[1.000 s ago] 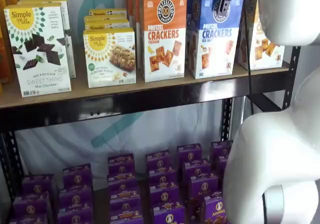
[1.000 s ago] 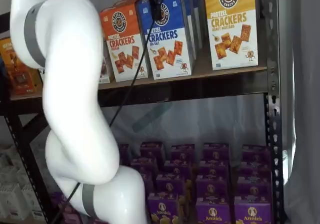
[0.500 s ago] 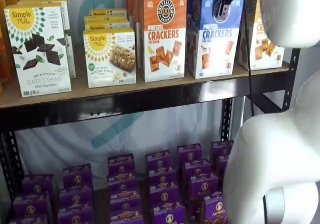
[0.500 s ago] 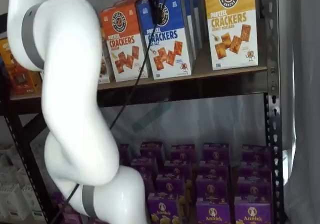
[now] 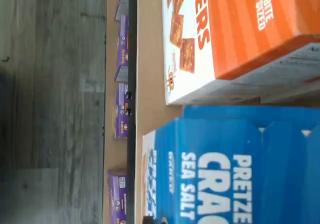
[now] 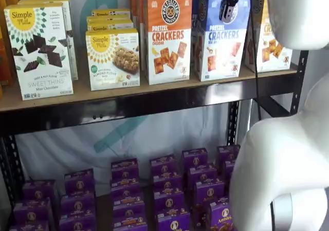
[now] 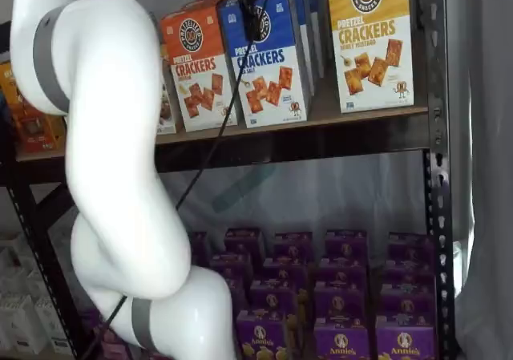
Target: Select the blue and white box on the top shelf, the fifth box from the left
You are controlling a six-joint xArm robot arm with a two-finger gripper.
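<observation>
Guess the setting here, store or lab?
Likely a mock store aisle in a lab: black metal shelving stocked with rows of cracker boxes and purple boxes, pale sheeting behind it.

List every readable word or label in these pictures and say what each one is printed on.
"PRETZEL CRACKERS SEA SALT": the blue and white box.
"PRETZEL CRACKERS", flavour line blurred: orange box.
"Simple Mills", "SWEET THINS": white box.
"PRETZEL CRACKERS": yellow box.
"Annie's": purple boxes.
"BITE SIZED": orange box, wrist view.
Smaller print is unreadable.

Blue and white box
</observation>
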